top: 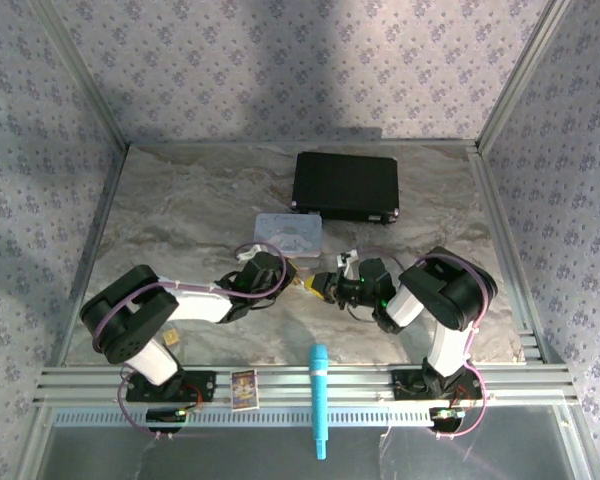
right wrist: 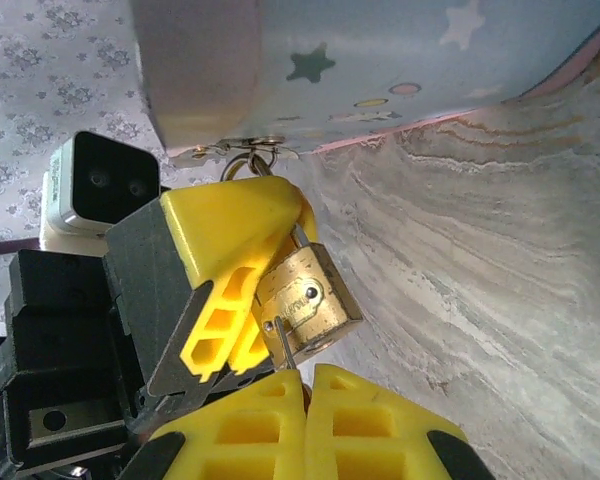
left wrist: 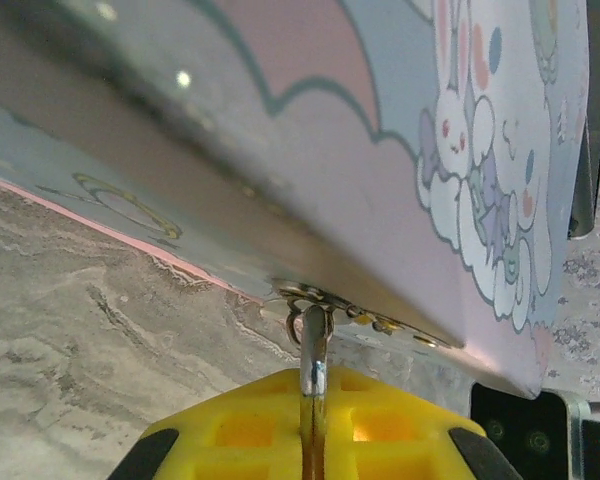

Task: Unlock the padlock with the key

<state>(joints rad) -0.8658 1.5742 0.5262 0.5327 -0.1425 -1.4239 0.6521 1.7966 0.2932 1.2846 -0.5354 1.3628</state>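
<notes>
Near the middle of the tabletop [top: 180, 215], just in front of the pastel cartoon tin [top: 288, 232], we see both end effectors meeting tip to tip around the padlock [top: 308, 285]. The left end effector [left wrist: 313, 382] is clenched. Its yellow fingers [left wrist: 240, 420] press together on a thin silvery loop, which we read as the padlock's shackle. The small rings [left wrist: 310, 296] of the tin's metal clasp sit just past the fingertips, against the tin's lower edge.

From the right wrist we see the brass body of the padlock lying tight against the side of the left fingers. Its shackle runs under the yellow finger's edge and its bottom end is turned toward the right end effector [right wrist: 305, 378]. That end effector is clenched too, pinching the key [right wrist: 281, 345]. The key's thin blade stands up from between the yellow fingertips and meets the bottom face of the padlock. We cannot tell how far the blade sits inside the lock.

Just behind the tin lies a black case [top: 345, 186]. On the near rail lie a blue pen-like tool [top: 320, 398] and a small card [top: 243, 388]. A tiny tan cube [top: 170, 340] sits on the tabletop near the left arm's base.
</notes>
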